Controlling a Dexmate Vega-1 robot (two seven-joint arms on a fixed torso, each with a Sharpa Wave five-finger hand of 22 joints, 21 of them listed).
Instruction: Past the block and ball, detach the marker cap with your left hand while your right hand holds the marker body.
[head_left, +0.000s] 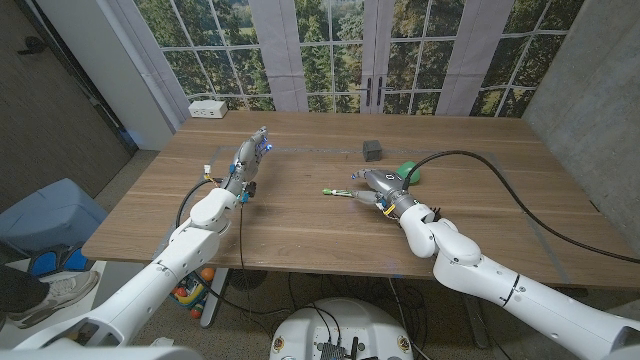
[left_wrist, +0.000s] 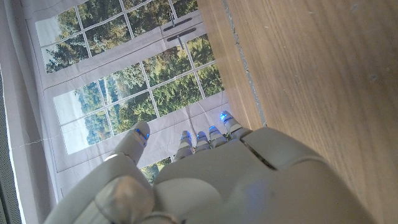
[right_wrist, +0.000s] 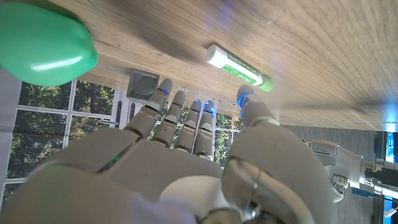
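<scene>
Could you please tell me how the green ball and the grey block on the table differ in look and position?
The ball is bright green, rounded and glossy; the block is dark grey with flat faces and square edges. The ball lies close beside the right hand, while the block stands farther back toward the windows, apart from both hands. In the right wrist view the ball looks larger than the block, partly because it is nearer. Both rest on the wooden table, untouched.

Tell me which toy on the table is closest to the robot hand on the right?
The green and white marker, lying just off the right robot hand. The green ball sits behind that hand, and the dark block is farther back.
</scene>
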